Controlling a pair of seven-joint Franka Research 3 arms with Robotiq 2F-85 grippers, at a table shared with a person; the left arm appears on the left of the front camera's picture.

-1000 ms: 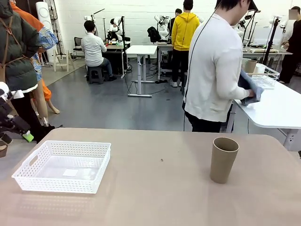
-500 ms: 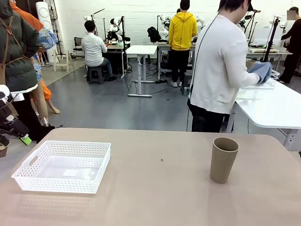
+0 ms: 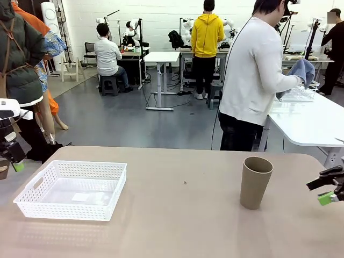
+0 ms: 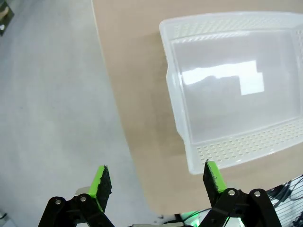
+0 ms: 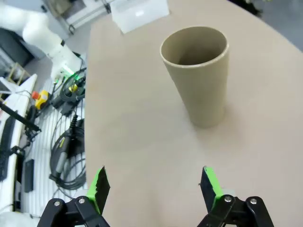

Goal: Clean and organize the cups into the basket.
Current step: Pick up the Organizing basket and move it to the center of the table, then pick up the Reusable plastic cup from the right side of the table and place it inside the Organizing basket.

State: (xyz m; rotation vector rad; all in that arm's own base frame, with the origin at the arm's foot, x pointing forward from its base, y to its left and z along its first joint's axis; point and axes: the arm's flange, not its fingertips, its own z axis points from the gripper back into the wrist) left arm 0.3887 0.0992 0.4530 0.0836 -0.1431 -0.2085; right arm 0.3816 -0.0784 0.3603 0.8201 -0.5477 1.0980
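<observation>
Wrist views, nearest first. The left gripper (image 4: 158, 177) had its jaws wide apart with nothing between the green pads (image 4: 100, 182). It hung over the table's edge, with grey floor (image 4: 47, 94) in the left half of the frame. The basket (image 4: 236, 146) lay in the upper right, one corner nearest the right-hand pad and not touching it.

The right gripper (image 5: 154, 182) was also spread wide and held nothing, with bare tabletop (image 5: 137, 123) between its pads. The cup (image 5: 201, 75) stood past them, upper right of centre and well apart from them.

Cup, orientation: upright, long axis vertical, open mouth up, base flat on the table. It was widest at the rim and tapered to the base.

Cup, appearance: matte tan-brown, plain, no handle. The inner wall was the same tan.

Front view. The tan table (image 3: 183, 226) filled the lower half. The basket (image 3: 62, 210), white, shallow and rectangular with perforated sides, sat at lower left with its long axis across the frame. The cup (image 3: 256, 183) stood right of centre, well apart from the basket. The right gripper (image 3: 320, 192) entered at the right edge, near the cup and clear of it. The left gripper (image 3: 11, 167) was at the left edge, beyond the table's corner.

Farther off, a person in a white top (image 3: 252, 75) stood side-on beyond the table, holding a blue cloth (image 3: 303, 70) over a white table (image 3: 317, 121) that carried an open-grid basket (image 3: 298, 94).
</observation>
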